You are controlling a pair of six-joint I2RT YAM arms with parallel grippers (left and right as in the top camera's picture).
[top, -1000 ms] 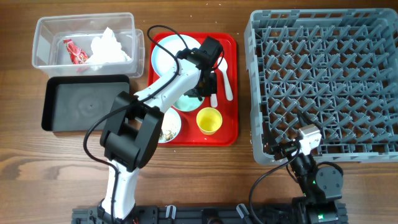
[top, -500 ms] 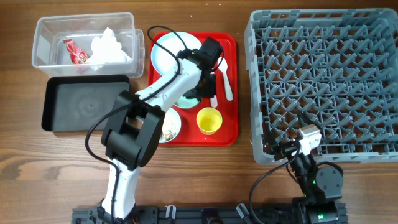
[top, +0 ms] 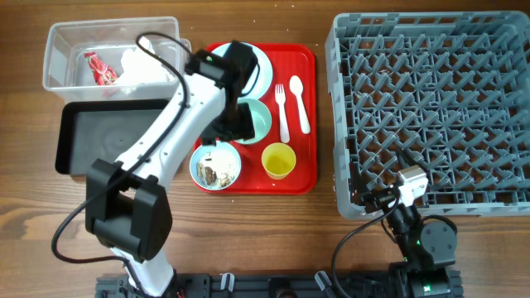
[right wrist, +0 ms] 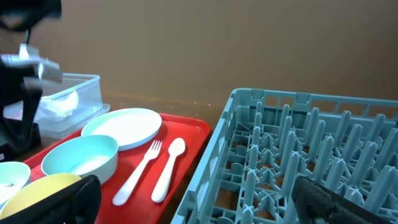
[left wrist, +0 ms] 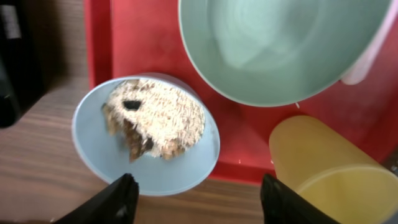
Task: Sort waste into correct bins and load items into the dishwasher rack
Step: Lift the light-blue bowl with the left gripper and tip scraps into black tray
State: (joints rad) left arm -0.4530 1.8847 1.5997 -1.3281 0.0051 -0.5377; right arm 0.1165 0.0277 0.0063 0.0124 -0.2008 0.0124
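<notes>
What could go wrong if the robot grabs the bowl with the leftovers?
1. The bowl sits across the tray's raised edge, so it may be tilted. A nudge from the left gripper could tip it and spill the scraps.
2. The cup stands close beside it, so an open finger might knock it over.

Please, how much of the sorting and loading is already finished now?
Done: the napkin and red wrapper lie in the clear tub. In hand: the open left gripper hovers above the bowl with food scraps. Left: scraps probably into the black tray, then this bowl, the empty bowl, plate, cup, fork and spoon into the rack, which holds nothing.
</notes>
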